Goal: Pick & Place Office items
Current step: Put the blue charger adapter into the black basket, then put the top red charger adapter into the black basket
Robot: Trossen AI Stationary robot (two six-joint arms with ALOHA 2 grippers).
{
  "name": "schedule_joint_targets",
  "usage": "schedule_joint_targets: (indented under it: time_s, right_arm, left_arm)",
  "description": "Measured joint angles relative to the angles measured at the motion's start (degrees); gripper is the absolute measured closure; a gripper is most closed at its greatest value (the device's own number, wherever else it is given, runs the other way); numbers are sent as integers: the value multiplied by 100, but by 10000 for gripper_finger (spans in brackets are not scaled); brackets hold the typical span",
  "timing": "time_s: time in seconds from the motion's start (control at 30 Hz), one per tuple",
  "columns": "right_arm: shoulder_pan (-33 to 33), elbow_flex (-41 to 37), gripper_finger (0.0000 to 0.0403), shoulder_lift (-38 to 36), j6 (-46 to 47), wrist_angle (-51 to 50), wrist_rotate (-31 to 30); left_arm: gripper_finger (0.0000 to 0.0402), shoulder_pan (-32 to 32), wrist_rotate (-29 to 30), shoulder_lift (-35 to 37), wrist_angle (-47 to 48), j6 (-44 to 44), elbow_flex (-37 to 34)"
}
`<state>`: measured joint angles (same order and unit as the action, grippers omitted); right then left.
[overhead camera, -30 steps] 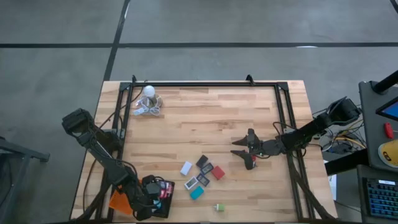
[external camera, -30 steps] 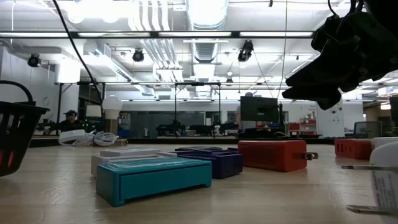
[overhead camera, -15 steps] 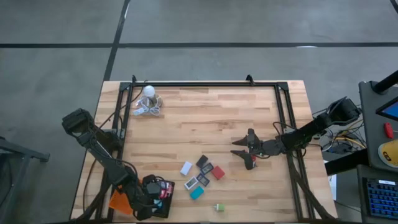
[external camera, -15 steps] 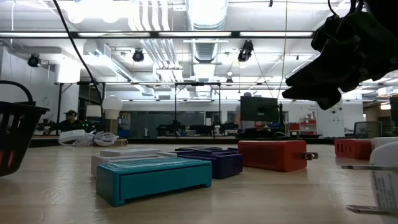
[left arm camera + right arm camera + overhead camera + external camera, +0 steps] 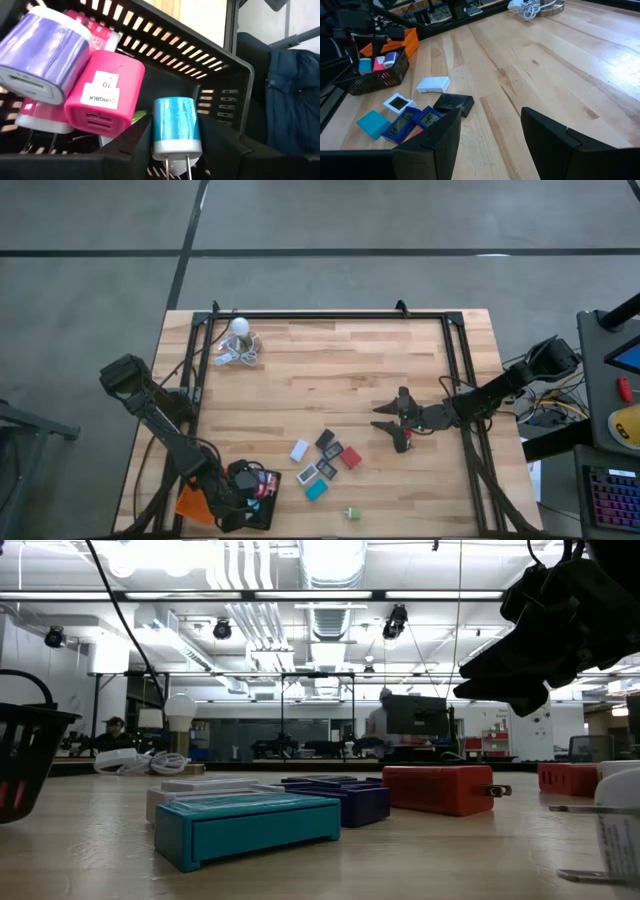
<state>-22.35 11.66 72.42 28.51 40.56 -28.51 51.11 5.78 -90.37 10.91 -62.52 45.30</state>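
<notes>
My left gripper (image 5: 245,480) hangs over the black tray (image 5: 265,502) at the table's near left corner, shut on a blue plug block (image 5: 175,117). A purple block (image 5: 42,52) and a pink block (image 5: 105,95) lie in that tray. My right gripper (image 5: 386,426) is open above bare wood at the right of the table, touching nothing. Left of it several office items lie flat on the table: white (image 5: 299,450), black (image 5: 326,441), red (image 5: 350,458), teal (image 5: 316,490) and green (image 5: 351,513). The teal (image 5: 250,825) and red (image 5: 435,788) blocks also show in the low view. My left gripper has the blue plug block pinched between its two fingers (image 5: 127,147), which lie on the block's opposite side faces (image 5: 156,132). The fingers come from above into the tray. The block stands with its white pronged end (image 5: 177,150) toward the wrist and looks held above the tray floor.
An orange tray (image 5: 192,502) sits beside the black one. A white bulb (image 5: 239,328) with its coiled cord (image 5: 238,357) rests at the far left corner. A black frame (image 5: 330,315) borders the table. Bare wood lies between the bulb and the items.
</notes>
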Motion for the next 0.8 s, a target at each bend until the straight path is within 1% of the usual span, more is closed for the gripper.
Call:
schedule_joint_targets:
  time_s: [0.23, 0.6, 0.8]
  right_arm:
    - [0, 0, 199, 0, -1, 0, 0]
    - [0, 0, 199, 0, 0, -2, 0]
    - [-1, 0, 199, 0, -1, -2, 0]
  left_arm:
    - [236, 0, 107, 0, -19, -487, 2]
    - [191, 0, 109, 0, -154, -505, 44]
    - [184, 0, 109, 0, -169, -505, 44]
